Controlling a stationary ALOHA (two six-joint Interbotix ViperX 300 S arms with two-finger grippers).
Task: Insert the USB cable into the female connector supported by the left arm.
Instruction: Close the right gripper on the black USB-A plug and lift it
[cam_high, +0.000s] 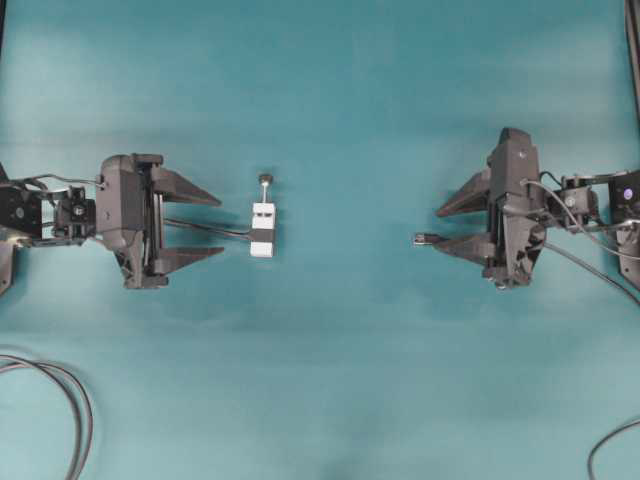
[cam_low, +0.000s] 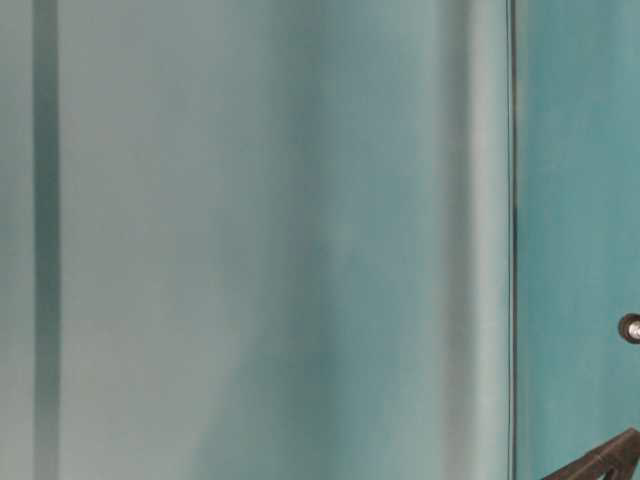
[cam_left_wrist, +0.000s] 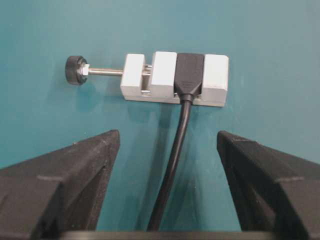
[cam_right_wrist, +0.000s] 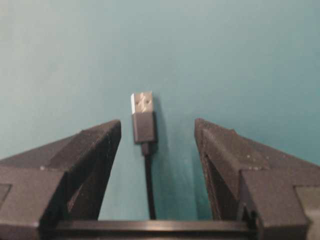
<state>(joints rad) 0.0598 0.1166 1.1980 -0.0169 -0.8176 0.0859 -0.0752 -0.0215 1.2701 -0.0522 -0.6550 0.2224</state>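
Observation:
The female connector (cam_high: 262, 230), a white block with a black band and a rod ending in a black knob (cam_high: 265, 180), lies flat on the teal table just ahead of my left gripper (cam_high: 221, 226). In the left wrist view the female connector (cam_left_wrist: 175, 77) sits beyond my left gripper (cam_left_wrist: 167, 134), which is open; only the block's own thin black cable (cam_left_wrist: 172, 165) runs between the fingers, untouched. The USB cable's plug (cam_high: 424, 239) lies on the table at the tips of my right gripper (cam_high: 438, 228). Seen from the right wrist, the plug (cam_right_wrist: 142, 120) rests between the open fingers of my right gripper (cam_right_wrist: 157, 122), apart from both.
Thick looped black cables lie at the lower left (cam_high: 70, 410) and lower right (cam_high: 610, 450) table corners. About two hands' width of bare teal table (cam_high: 345, 230) separates connector and plug. The table-level view shows mostly blurred teal, with a dark finger (cam_low: 610, 462) at its lower right corner.

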